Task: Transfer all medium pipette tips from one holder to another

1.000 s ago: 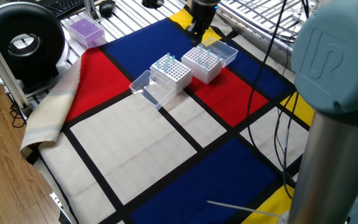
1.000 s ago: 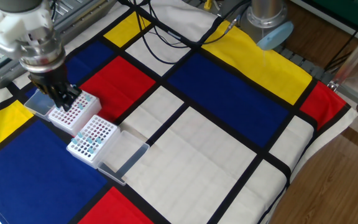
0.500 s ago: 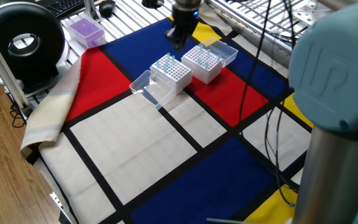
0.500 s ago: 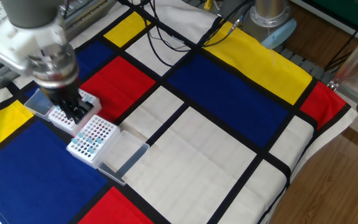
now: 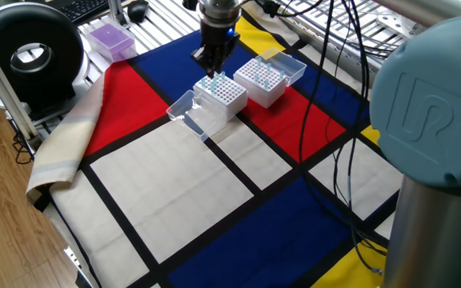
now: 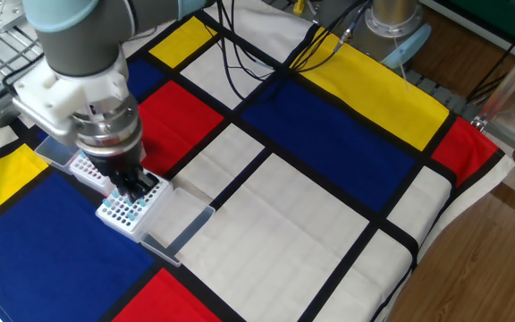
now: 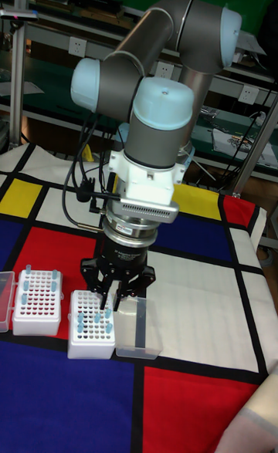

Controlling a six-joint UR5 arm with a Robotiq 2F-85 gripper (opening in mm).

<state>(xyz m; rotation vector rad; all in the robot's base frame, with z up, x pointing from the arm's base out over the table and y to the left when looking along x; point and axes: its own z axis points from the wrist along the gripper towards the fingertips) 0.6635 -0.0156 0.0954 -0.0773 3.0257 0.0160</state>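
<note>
Shifted from the far rack [image 5: 261, 78] to above the near rack [image 5: 220, 94]. Tool [image 7: 113, 296] nearly closed, contents indiscernible. Medium pipette tips [image 7: 82, 322] at rack's 9 o'clock. Misalignment risks jamming a tip.

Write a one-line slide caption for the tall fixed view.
UR5 gripper poised over one white rack of pale blue pipette tips, second rack beside it.

Two racks side by side on the table [image 5: 158, 184]: nearer rack [image 7: 91, 335] directly under the gripper [image 7: 116, 296], other rack [image 7: 37, 309] just beside it, medium pipette tips [image 7: 87, 320] standing in both.
</note>
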